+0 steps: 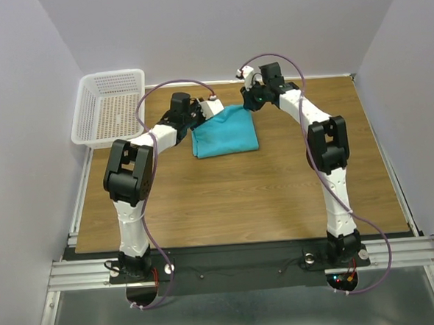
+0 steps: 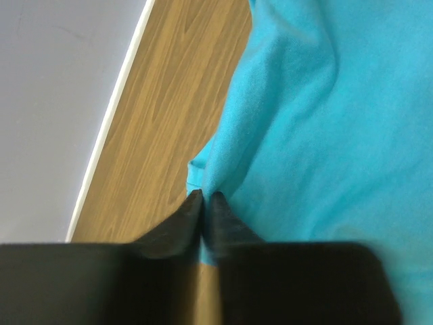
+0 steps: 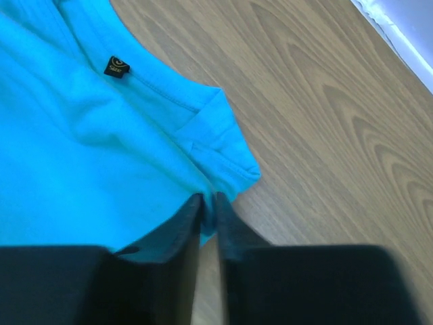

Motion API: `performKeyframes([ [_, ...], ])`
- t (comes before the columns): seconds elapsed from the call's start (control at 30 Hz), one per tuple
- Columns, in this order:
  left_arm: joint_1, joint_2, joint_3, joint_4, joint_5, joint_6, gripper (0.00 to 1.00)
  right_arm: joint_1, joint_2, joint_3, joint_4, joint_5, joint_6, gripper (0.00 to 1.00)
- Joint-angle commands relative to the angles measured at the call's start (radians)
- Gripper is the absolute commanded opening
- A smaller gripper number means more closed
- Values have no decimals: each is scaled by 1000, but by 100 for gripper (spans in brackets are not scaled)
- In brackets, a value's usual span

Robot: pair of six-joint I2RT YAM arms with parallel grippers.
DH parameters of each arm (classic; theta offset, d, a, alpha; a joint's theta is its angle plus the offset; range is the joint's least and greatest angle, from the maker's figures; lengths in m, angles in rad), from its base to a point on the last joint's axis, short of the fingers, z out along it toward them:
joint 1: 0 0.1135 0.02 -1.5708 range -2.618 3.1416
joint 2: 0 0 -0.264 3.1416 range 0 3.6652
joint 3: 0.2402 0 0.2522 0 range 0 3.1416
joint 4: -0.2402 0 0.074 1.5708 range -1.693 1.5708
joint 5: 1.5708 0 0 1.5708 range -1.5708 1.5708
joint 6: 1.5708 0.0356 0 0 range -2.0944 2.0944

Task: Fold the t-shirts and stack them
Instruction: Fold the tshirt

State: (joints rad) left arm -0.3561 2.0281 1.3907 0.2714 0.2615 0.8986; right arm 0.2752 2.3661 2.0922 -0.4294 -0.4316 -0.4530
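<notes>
At the far middle of the table [image 1: 241,198], folded turquoise shirt [image 1: 225,131] lying flat, left gripper [image 2: 203,197] pinching its edge, right gripper [image 3: 208,198] a crack apart at its corner, grip impossible to tell.

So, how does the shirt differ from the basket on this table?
The shirt is turquoise cloth; the basket is white plastic mesh. The shirt lies folded flat at the far middle; the basket stands at the far left corner. The left gripper and right gripper pinch the shirt's edge; neither touches the basket. Shirt and basket both rest on the wooden table.
</notes>
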Motion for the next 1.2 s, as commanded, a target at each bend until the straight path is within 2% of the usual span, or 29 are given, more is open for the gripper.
performKeyframes([
  [0.0,6,-19,48,69,-65,-68,63,-5,21,72,63,25,48,29],
  [0.03,6,-26,48,89,-86,-87,77,-5,22,80,69,28,59,33],
  [0.07,6,-52,47,106,-102,-104,85,-5,21,89,72,46,95,37],
  [0.23,9,-161,74,130,-139,-203,90,-13,1,167,92,145,270,45],
  [0.27,8,-179,74,129,-136,-220,95,-19,-31,154,92,120,299,45],
  [0.33,8,-216,68,134,-142,-286,98,-25,-70,115,93,65,332,43],
  [0.37,11,-245,68,131,-148,-385,99,-31,-106,56,93,-37,349,36],
  [0.43,17,-264,79,66,-154,-514,99,-33,-146,-15,93,-123,365,28],
  [0.47,23,-264,103,28,-119,-618,99,-31,-160,-84,93,-169,373,20],
  [0.5,29,-264,111,-3,-78,-674,98,-31,-188,-119,93,-244,381,17],
  [0.53,42,-256,107,-41,18,-719,95,-31,-195,-147,92,-283,381,16],
  [0.57,43,-253,97,-49,69,-800,85,-31,-203,-167,92,-311,376,15],
  [0.63,43,-233,71,-46,195,-864,76,-31,-206,-218,93,-342,356,15],
  [0.67,43,-226,36,-34,223,-894,70,-33,-199,-218,93,-307,356,16],
  [0.7,43,-220,18,-23,249,-949,68,-31,-191,-199,93,-280,356,19],
  [0.83,43,-200,-91,90,252,-1018,68,-33,-107,-108,92,-162,367,38],
  [1.03,43,-210,-203,172,234,-1106,69,-41,8,26,90,-35,392,49],
  [1.17,42,-186,-234,181,240,-1152,69,-42,62,90,92,-6,395,50],
])
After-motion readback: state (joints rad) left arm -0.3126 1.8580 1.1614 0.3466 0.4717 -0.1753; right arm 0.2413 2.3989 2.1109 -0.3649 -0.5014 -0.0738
